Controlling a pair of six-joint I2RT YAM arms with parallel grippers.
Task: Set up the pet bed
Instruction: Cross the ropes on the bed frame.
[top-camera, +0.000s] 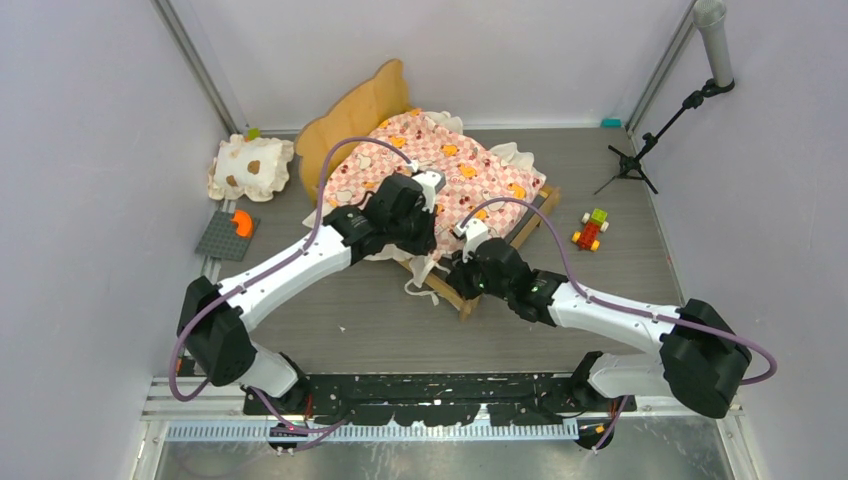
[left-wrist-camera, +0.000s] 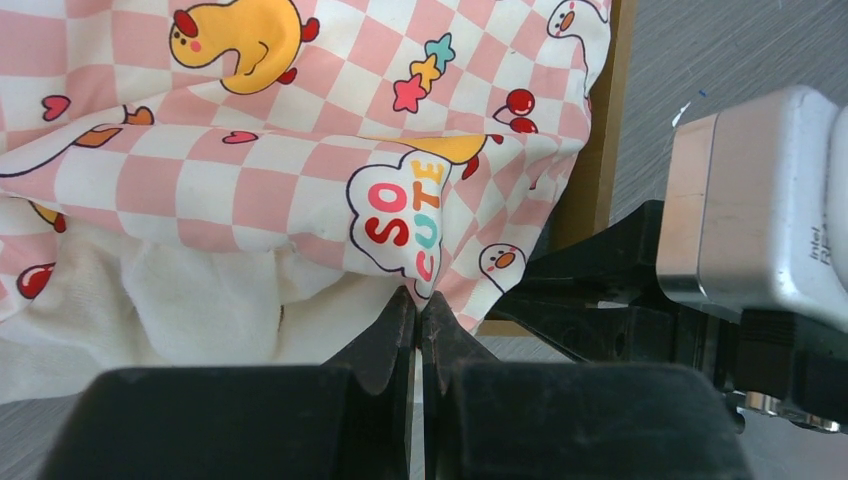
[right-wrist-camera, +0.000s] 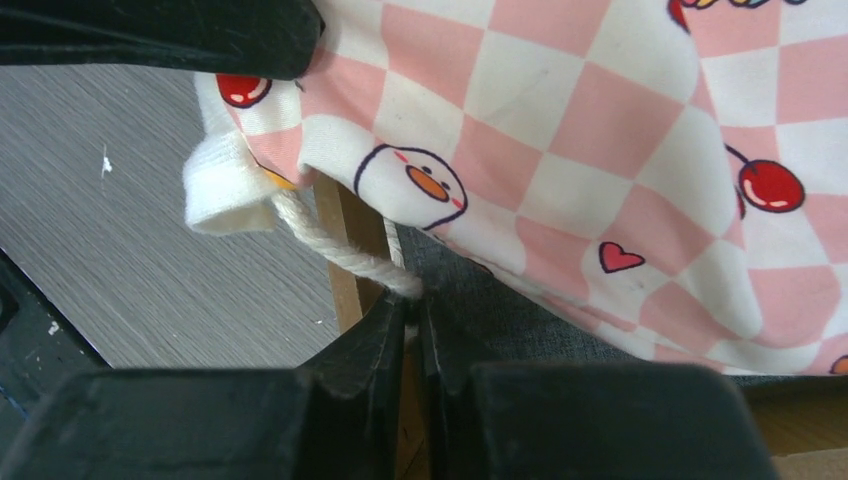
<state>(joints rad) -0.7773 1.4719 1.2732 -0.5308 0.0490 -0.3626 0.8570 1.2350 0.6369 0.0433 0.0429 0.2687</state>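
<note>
Right wrist view: the right gripper (right-wrist-camera: 413, 310) is opening at the white cord (right-wrist-camera: 340, 250) beside the wooden frame corner (right-wrist-camera: 342, 295). A hard pull could drag the pet bed (top-camera: 440, 170), which is sited upper centre on the bench (top-camera: 350, 320). The left gripper (left-wrist-camera: 418, 310) is clamped on the mattress hem (left-wrist-camera: 400, 240), so the cloth could be pulled off. Open bench is noted lower centre. A toy (top-camera: 590, 230) lies centre right.
</note>
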